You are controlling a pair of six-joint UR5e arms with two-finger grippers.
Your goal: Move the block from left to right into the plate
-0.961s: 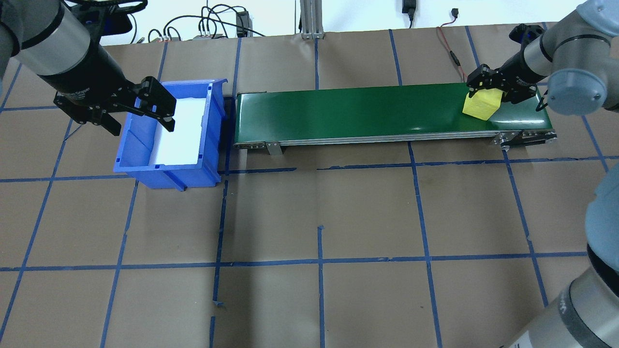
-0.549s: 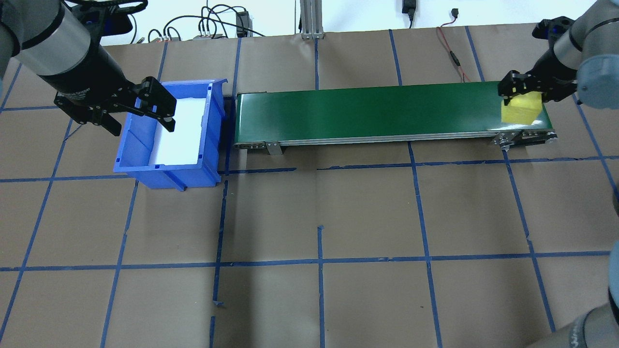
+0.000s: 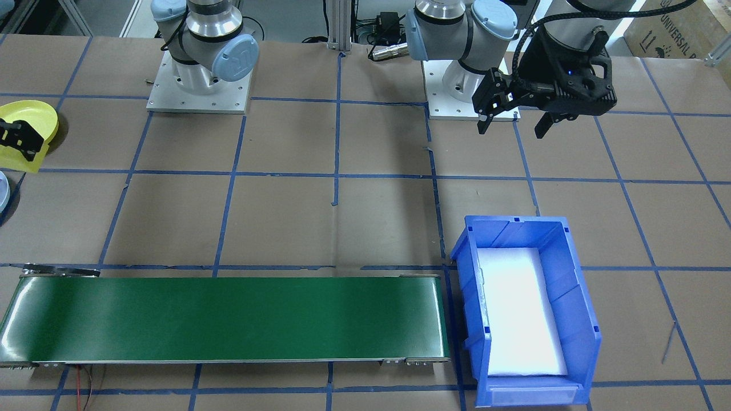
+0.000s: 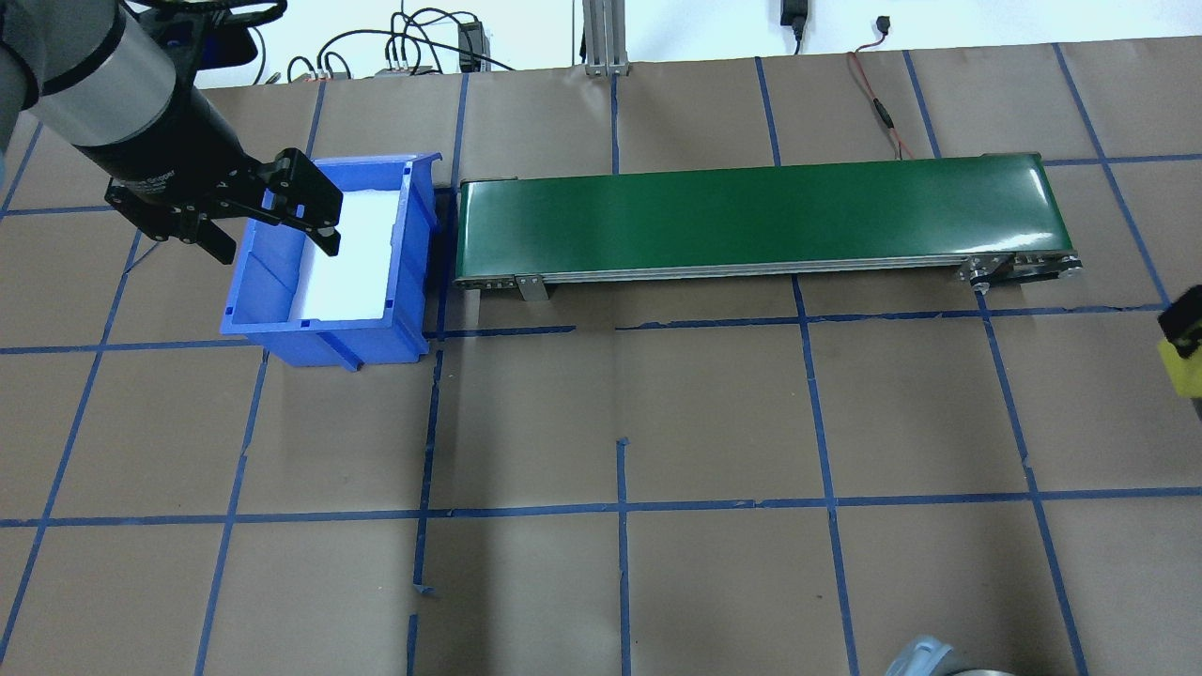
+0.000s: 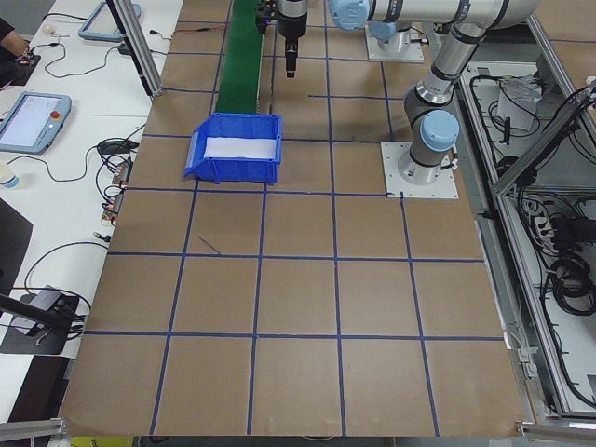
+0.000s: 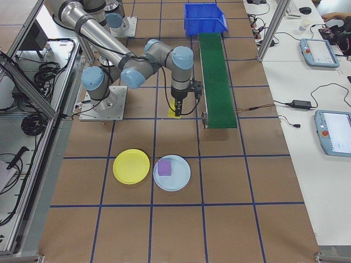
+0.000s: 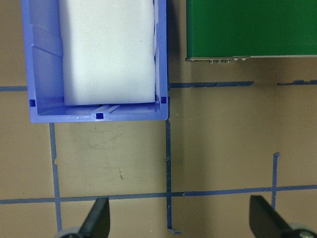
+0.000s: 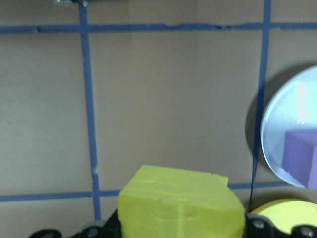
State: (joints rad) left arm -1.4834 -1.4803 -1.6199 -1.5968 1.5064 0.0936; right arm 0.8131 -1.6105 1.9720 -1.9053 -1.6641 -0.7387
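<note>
- Brown bench (image 4: 620, 394), blue-taped; green conveyor (image 4: 751, 221) bare.
- Right gripper (image 8: 181, 233), fingers clamped on yellow block (image 8: 181, 206), carries it clear, toward the yellow plate (image 6: 131, 166) nearby.
- Left gripper (image 4: 268, 211), fingers apart, idles beside blue bin (image 4: 329, 258).

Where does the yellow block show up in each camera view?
Front-facing: yellow block at the far left edge, just below the yellow plate.
Overhead: block at the right edge, cut off.
Exterior left: not in it.
Exterior right: block near centre, left of the belt's near end.
Left wrist: not in it.
Right wrist: block bottom centre, large.
Shared landmark: the green conveyor belt.
</note>
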